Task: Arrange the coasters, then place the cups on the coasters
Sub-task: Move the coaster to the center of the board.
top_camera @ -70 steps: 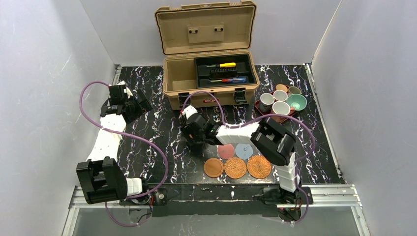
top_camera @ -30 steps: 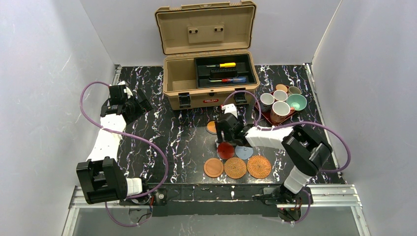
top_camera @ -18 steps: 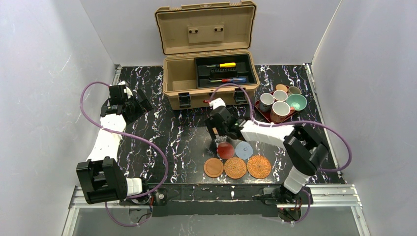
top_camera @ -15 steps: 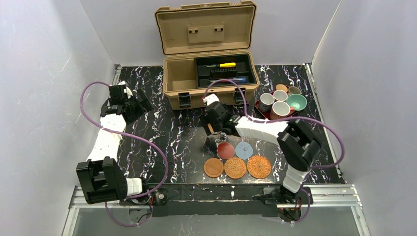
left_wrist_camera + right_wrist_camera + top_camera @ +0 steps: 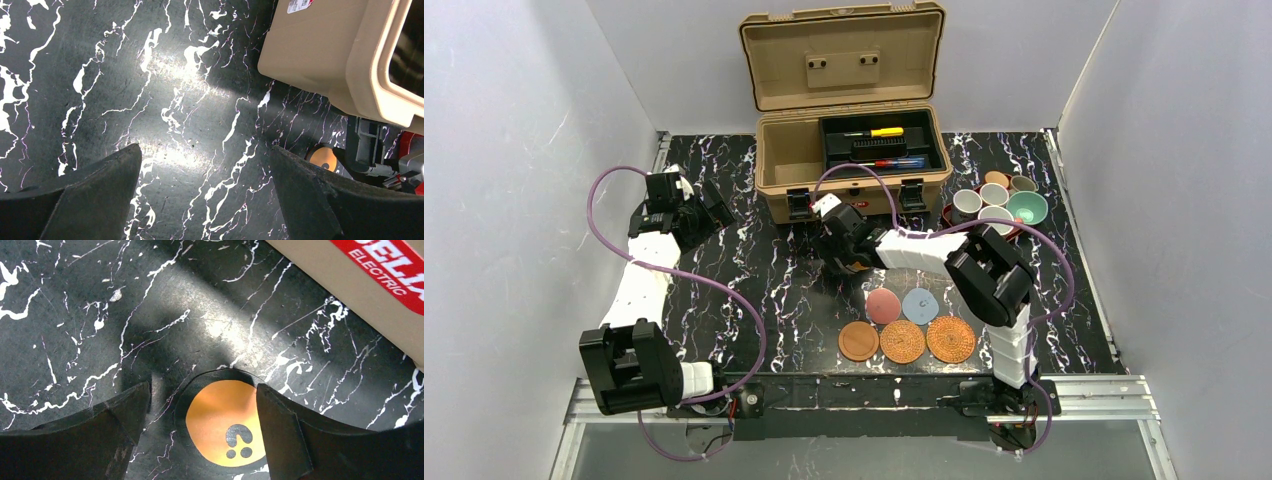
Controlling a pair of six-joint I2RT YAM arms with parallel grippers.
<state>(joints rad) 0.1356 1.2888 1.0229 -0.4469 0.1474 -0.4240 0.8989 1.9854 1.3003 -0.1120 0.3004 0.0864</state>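
Note:
The orange coaster with black marks (image 5: 225,422) lies flat on the table just in front of the toolbox. My right gripper (image 5: 202,387) is open and low over it, one finger on each side and apart from it. Five other coasters sit nearer the front: a wooden brown one (image 5: 859,341), two woven ones (image 5: 902,342) (image 5: 951,339), a pinkish-red one (image 5: 884,305) and a blue-grey one (image 5: 919,303). The cups (image 5: 996,215) stand together on the dark red tray (image 5: 948,213) at the back right. My left gripper (image 5: 205,149) hangs open over bare table at the left.
The tan toolbox (image 5: 852,160) stands open at the back centre with tools in its tray, its front wall close behind my right gripper (image 5: 842,258). The left wrist view shows its corner (image 5: 340,55) and the orange coaster (image 5: 322,157) beyond my right finger.
My right arm has swung left and back from beside the pinkish-red coaster to the toolbox front, and now straddles the orange coaster. The left arm has not moved.

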